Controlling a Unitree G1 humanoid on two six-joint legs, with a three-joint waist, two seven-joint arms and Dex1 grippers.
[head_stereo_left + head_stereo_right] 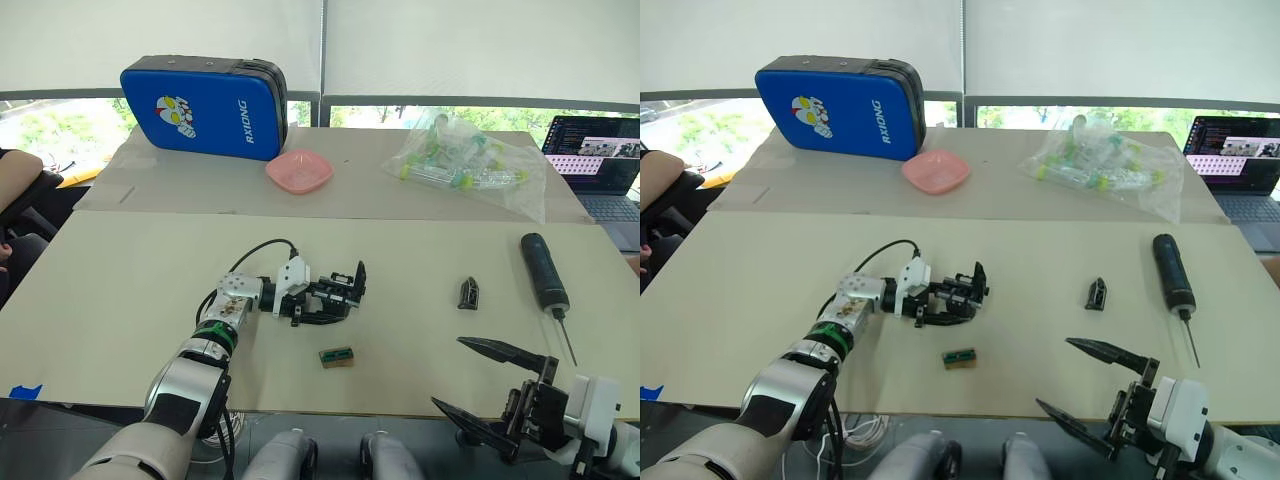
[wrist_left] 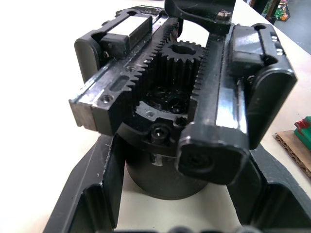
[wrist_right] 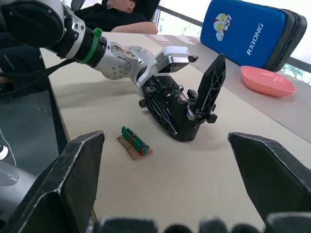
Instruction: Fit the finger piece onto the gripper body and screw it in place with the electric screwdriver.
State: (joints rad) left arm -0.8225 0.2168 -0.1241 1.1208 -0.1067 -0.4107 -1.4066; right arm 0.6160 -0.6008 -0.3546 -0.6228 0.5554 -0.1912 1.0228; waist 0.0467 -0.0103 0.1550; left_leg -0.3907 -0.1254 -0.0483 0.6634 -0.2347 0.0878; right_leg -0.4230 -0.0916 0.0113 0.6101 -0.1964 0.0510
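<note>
Step in hand — left gripper (image 1: 325, 298) is clamping the gripper body (image 1: 335, 292); right gripper (image 1: 488, 383), fingers spread, is waiting near — next, picking up the finger piece (image 1: 468, 293), lying farther off.

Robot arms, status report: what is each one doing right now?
Left tool shut on chunky black gripper body. Right tool open, empty. Small black wedge finger piece and black pen-like electric screwdriver untouched on table.

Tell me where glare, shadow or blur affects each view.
Left eye view: bright windows behind the blue case, soft even table light. Left wrist view: the gripper body very close, shiny highlights on its rails. Right wrist view: right gripper fingers blurred in the foreground.
</note>
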